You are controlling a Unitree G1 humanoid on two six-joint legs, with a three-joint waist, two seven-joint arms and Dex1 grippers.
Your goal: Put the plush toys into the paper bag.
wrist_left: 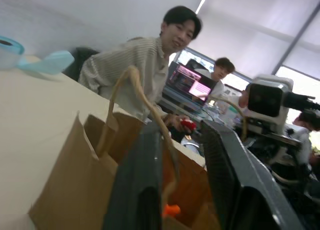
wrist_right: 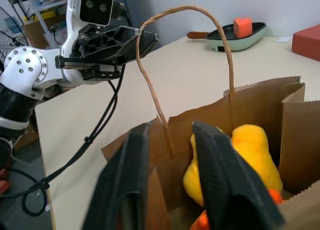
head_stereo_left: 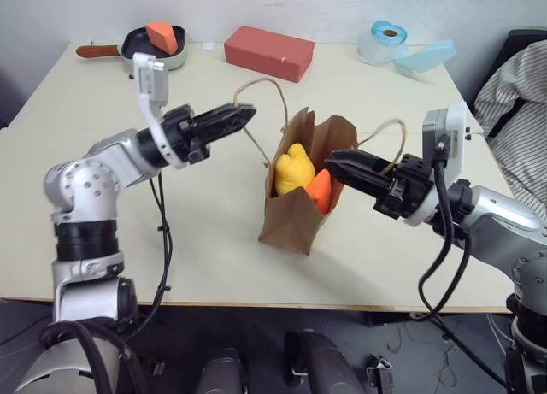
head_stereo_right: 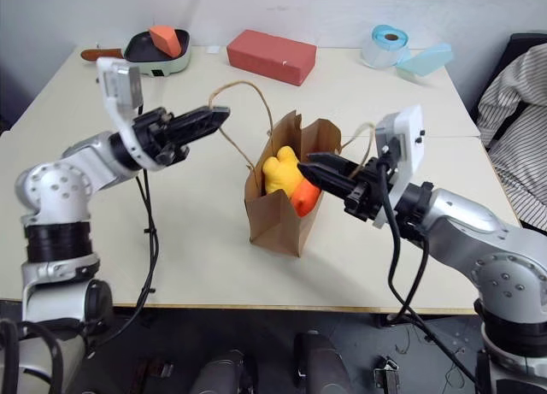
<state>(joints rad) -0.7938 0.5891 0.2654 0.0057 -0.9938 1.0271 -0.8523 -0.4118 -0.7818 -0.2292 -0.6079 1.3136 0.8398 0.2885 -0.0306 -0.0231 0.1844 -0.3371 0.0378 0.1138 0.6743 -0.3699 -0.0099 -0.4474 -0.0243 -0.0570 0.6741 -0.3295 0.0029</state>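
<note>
Both toys in bag. Left gripper open around handle; right gripper open at rim. Pulling away could snag, tip bag.

Head eyes look down on the table; wrist views, perhaps nearest, share the paper bag.

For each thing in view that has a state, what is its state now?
paper bag: upright, mouth open.
yellow plush toy: inside the bag.
orange plush toy: inside the bag, beside the yellow one.
left gripper: fingers apart, holding nothing.
right gripper: fingers apart, empty, at the bag's mouth.
</note>
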